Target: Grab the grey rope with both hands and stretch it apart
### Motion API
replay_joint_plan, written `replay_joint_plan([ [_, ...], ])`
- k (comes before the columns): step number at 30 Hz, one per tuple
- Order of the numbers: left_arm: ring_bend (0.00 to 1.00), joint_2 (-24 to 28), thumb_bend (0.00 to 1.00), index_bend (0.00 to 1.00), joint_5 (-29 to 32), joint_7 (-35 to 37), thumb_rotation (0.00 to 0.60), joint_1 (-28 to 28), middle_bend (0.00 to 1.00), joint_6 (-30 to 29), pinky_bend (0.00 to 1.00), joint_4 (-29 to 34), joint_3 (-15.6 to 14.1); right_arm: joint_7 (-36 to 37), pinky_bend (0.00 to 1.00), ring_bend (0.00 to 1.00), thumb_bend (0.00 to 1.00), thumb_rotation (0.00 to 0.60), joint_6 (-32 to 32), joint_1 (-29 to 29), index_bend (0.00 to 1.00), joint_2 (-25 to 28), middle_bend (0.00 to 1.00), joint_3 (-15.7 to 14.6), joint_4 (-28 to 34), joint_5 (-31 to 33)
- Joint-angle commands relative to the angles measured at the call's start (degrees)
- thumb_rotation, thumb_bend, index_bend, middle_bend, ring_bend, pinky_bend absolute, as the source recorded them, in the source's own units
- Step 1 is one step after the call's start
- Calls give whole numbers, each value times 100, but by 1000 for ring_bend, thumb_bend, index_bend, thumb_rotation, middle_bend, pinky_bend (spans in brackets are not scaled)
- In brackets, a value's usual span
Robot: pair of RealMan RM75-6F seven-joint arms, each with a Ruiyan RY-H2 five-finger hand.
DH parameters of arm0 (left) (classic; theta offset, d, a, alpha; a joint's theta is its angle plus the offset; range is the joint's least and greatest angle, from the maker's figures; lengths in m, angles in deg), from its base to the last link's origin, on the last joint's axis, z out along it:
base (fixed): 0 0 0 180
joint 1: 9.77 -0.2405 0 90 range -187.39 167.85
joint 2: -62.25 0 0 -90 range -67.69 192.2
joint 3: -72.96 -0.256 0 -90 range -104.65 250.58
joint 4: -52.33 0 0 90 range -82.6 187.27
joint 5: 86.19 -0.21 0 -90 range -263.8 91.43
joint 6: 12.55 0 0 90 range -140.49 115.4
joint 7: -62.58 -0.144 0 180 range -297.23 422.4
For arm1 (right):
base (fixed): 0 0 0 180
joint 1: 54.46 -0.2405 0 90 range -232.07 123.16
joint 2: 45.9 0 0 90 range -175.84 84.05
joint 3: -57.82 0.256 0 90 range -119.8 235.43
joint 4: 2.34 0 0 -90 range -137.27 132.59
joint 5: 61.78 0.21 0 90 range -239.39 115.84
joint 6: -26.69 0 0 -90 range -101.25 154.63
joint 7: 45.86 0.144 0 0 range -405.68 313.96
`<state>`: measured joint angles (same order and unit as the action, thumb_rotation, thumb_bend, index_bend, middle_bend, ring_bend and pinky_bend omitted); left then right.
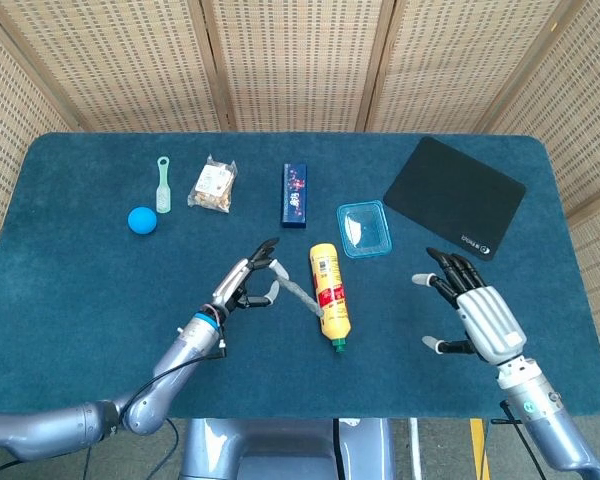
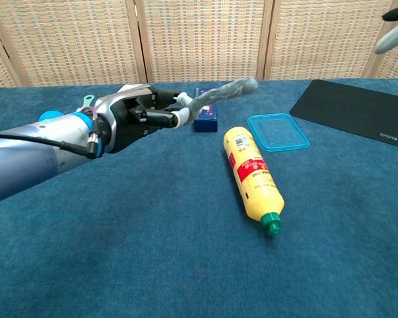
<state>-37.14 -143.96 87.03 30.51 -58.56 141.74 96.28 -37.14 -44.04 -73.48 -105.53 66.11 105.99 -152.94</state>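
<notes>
Left hand (image 1: 245,285): pinches one end of the short grey fabric rope (image 1: 302,298), held raised above the dark blue felt-covered counter (image 1: 80,300).
Grey rope: its free end juts rightward, passing over the middle of the yellow plastic squeeze bottle with a green cap (image 1: 329,291) in the head view; whether they touch cannot be told.
Slip risk: the grip looks like a fingertip pinch, so a hard pull could probably draw the rope out.
Yellow bottle: lying on its side beneath the rope; a low reach might nudge or roll it.
Right hand (image 1: 477,313): fingers spread, holding nothing, well apart from the rope's free end.
Miss risk: the free end is unsupported and may sway as fingers close.
</notes>
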Motion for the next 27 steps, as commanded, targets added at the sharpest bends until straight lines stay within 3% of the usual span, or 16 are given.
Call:
replay_joint_plan([
  [1,0,-58,577,777,170,-111,600,106,0,-25,0,18,91,252,0,0,0,600,170,-198,320,-57,0,77,87,43],
  [12,0,-166,577,778,597,-474,600,334,0,-151,0,89,181,-29,0,0,6,600,578,-736,444,-402,0,323,116,374],
  [27,0,-451,577,779,919,-706,600,607,0,-216,0,-34,265,-856,0,0,191,600,971,-1399,522,-910,0,729,475,1449],
])
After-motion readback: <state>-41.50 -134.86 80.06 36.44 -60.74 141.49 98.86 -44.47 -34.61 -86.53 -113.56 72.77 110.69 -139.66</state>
